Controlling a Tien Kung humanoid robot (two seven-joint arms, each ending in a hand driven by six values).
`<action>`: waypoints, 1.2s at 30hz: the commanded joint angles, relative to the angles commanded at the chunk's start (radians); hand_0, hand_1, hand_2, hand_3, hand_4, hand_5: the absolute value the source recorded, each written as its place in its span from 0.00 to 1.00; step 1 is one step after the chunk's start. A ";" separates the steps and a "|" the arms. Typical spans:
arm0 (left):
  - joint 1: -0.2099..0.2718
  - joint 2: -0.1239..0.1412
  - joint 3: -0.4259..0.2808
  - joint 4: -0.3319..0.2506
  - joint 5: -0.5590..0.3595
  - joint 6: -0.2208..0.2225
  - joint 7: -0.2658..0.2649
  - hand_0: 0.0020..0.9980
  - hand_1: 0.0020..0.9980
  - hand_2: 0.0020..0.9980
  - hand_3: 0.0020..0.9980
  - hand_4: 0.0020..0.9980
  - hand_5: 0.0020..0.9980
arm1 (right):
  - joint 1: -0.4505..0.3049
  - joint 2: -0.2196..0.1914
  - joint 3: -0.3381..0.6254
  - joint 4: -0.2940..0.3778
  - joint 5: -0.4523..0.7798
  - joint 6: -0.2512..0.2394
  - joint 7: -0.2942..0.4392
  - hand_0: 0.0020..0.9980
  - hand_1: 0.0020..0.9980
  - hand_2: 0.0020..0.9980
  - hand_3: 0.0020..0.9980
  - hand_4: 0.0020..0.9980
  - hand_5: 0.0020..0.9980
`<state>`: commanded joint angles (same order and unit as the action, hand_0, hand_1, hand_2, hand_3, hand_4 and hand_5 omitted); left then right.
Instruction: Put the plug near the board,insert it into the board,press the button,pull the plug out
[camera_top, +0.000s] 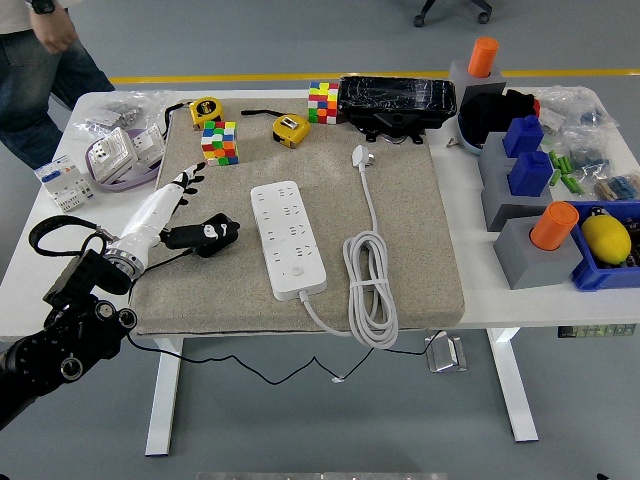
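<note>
A white power strip (288, 238) lies lengthwise on the grey mat (420, 230), with its button (297, 270) near its near end. The white plug (361, 155) lies on the mat to the right of the strip's far end, unplugged. Its cable runs down to a coil (370, 290) and back to the strip. My left hand (195, 208) rests on the mat's left edge, a short way left of the strip. Its fingers are spread and hold nothing. The right arm does not show.
Two colour cubes (220, 142) (322, 102), two yellow tape measures (289, 128) and a black box (396, 98) lie at the back. Grey blocks with orange and blue tops (530, 230) stand at the right. A person (40, 70) stands at the far left corner.
</note>
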<state>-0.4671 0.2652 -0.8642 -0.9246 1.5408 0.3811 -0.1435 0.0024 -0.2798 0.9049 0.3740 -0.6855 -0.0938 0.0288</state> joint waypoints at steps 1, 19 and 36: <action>0.012 0.000 -0.020 -0.017 -0.020 0.008 -0.018 0.67 0.79 0.86 0.91 1.00 0.59 | -0.003 0.000 0.003 0.000 -0.001 0.000 0.000 0.60 0.62 0.61 0.55 0.93 0.47; 0.148 0.013 -0.238 -0.197 -0.217 -0.015 -0.075 0.61 0.70 0.72 0.77 0.92 0.52 | -0.029 0.034 0.067 -0.013 -0.021 0.002 -0.009 0.60 0.62 0.61 0.55 0.93 0.47; 0.191 0.028 -0.279 -0.276 -0.187 -0.029 -0.068 0.61 0.69 0.72 0.77 0.92 0.53 | -0.048 0.036 0.116 -0.012 -0.035 0.002 -0.010 0.60 0.62 0.62 0.55 0.93 0.47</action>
<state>-0.2762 0.2931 -1.1436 -1.2005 1.3543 0.3520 -0.2112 -0.0454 -0.2438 1.0210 0.3620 -0.7206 -0.0922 0.0185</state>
